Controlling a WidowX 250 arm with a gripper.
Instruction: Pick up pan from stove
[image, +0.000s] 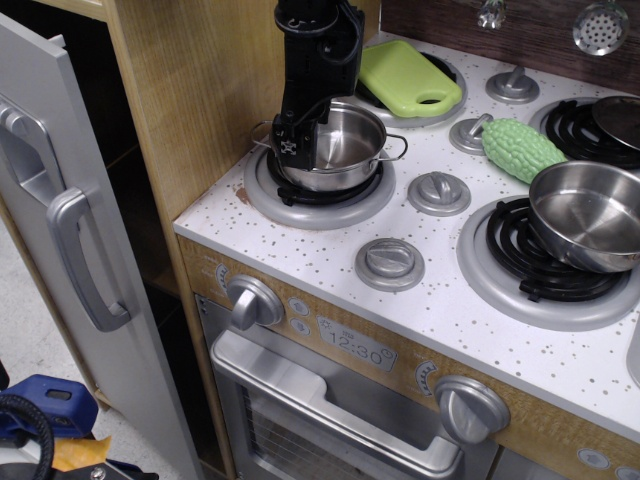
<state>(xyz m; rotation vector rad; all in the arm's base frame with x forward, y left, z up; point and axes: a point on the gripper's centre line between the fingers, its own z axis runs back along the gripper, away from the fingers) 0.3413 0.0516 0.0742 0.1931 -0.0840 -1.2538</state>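
Note:
The pan (345, 150) is a small deep shiny steel pot with thin wire loop handles. It sits on the front-left coil burner (320, 203) of the stove (440, 290), which has a white speckled top. My black gripper (305, 135) comes down from above at the pan's left rim. One finger (290, 140) is outside the wall and the other is inside the pot. The jaws stand wide apart, not pinching the rim. The pan's base still looks level with the burner.
A wider, shallower steel pan (590, 215) rests on the front-right burner. A green bumpy vegetable (520, 148) lies mid-stove and a green cutting board (408, 75) at the back. Grey knobs (438, 192) stand between burners. A wooden cabinet wall (190, 90) is close on the left.

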